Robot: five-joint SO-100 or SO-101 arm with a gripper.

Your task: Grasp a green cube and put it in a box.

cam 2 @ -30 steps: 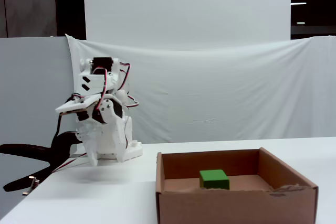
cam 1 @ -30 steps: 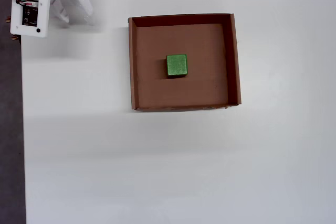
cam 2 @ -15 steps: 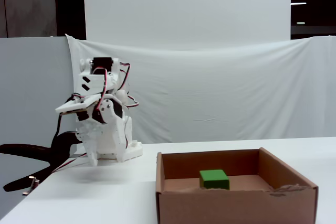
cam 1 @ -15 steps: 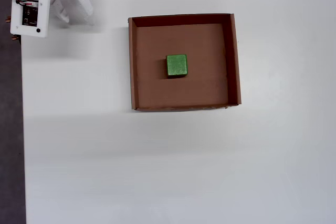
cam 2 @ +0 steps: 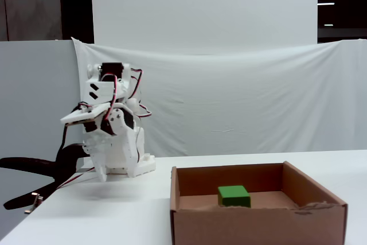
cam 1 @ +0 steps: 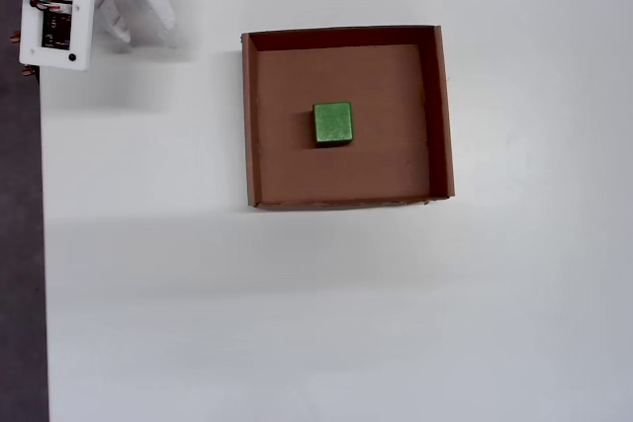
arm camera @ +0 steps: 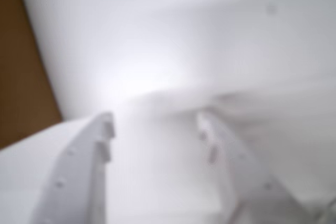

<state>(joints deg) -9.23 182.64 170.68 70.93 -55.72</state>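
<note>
Overhead view, far left: arm sat folded at the top-left corner of the white surface, right at its edge, with a dark strip beyond that edge. Well to the right of it, the box lay flat on the surface, open top, low brown walls all round. Green cube rested on the box floor, slightly left of centre, clear of all four walls, top face up and roughly square to the box.

Fixed view, left to right: arm was tucked up on its base at the back left, red and black wires looping over it, white cloth backdrop behind. Box stood front right, near wall facing the camera; green cube was visible over that wall, sitting on the floor toward the middle.

Wrist view was badly blurred. Claw came in from the bottom edge, its two white fingers standing clearly apart with only pale surface showing in the gap; it gripped nothing. A brown band ran down the left edge of that view; too soft to say what it was.
</note>
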